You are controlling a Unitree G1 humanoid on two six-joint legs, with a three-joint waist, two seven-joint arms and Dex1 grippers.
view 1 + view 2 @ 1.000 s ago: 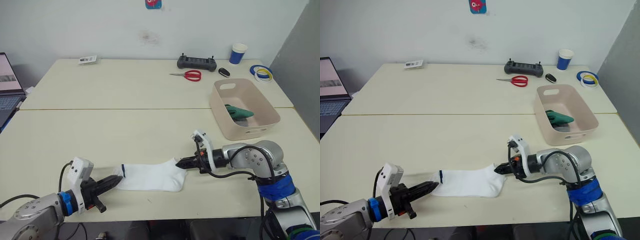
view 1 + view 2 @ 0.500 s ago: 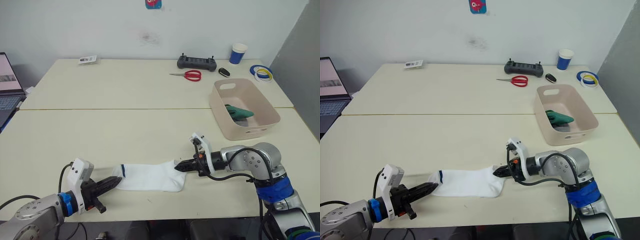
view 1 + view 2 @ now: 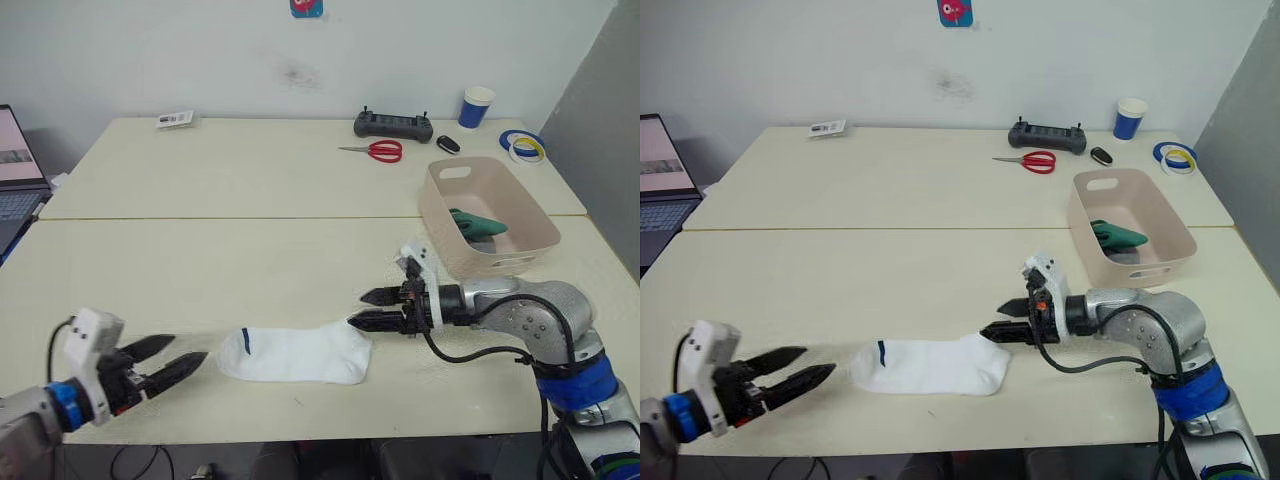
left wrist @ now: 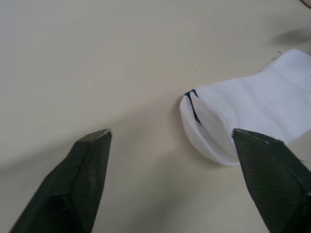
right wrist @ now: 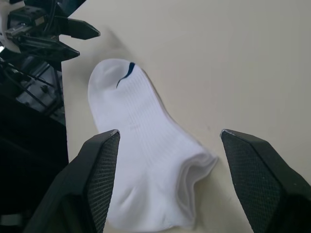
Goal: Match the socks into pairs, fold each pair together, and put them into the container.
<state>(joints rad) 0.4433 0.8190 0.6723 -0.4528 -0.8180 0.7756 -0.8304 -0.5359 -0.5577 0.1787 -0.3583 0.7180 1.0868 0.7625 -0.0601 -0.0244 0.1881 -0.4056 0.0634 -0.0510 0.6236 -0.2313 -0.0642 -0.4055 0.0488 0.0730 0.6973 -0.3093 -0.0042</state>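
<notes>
A white sock with a small dark mark at its cuff lies flat near the table's front edge; its toe end shows two layers in the right wrist view. My left gripper is open, just left of the cuff and apart from it. At the toe end my right gripper stands open, holding nothing. The left wrist view has the sock's cuff ahead of the open fingers. The pale pink container stands at the right with a dark green sock inside.
Along the back of the table lie red scissors, a black controller, a blue paper cup and tape rolls. A laptop sits at the far left. A seam joins the two tables.
Both grippers have opened and let go of the white sock. The left one drew back to the left, the right one slightly to the right. The sock now lies loose.
</notes>
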